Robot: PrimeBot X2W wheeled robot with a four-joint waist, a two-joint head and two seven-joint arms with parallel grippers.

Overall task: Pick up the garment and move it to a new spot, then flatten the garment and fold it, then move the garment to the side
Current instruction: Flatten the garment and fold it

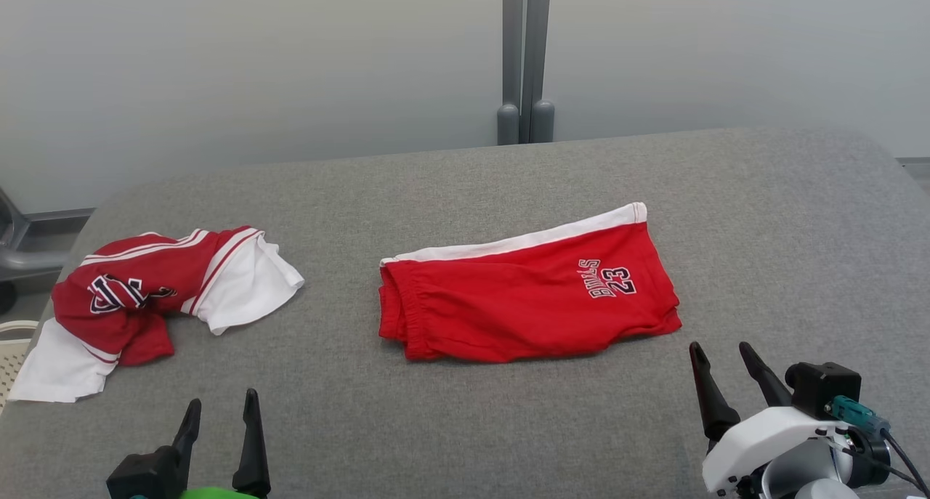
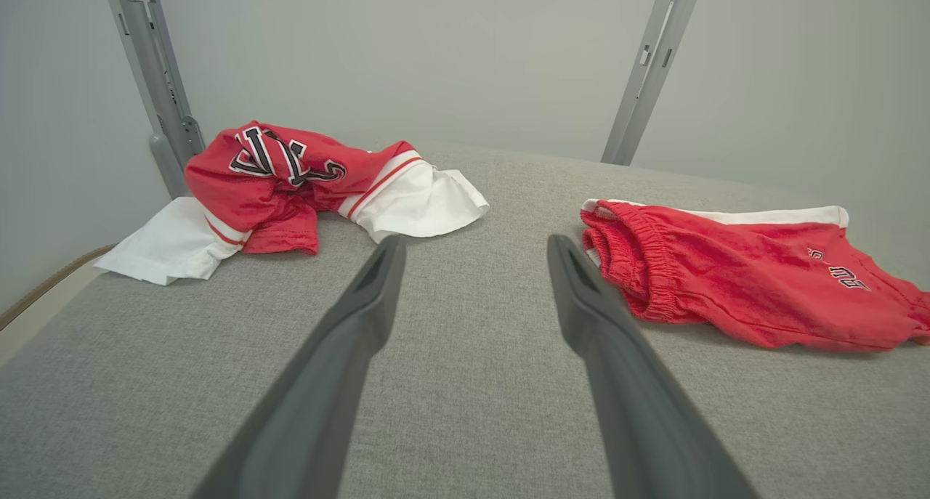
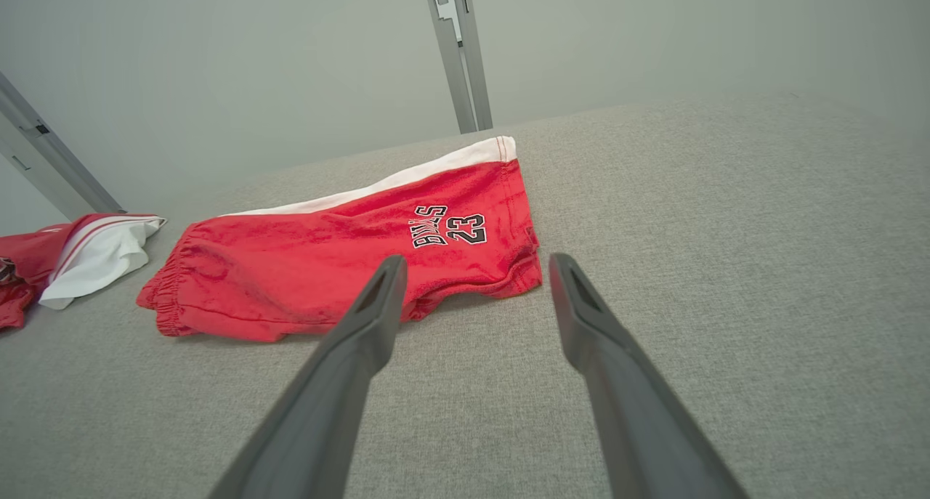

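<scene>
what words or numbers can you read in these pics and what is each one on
"BULLS": on the red shorts, near the leg hem.
"23": right beside it, on the same shorts.
Large lettering on the crumpled red and white shirt: folded over on itself, cannot be read.
</scene>
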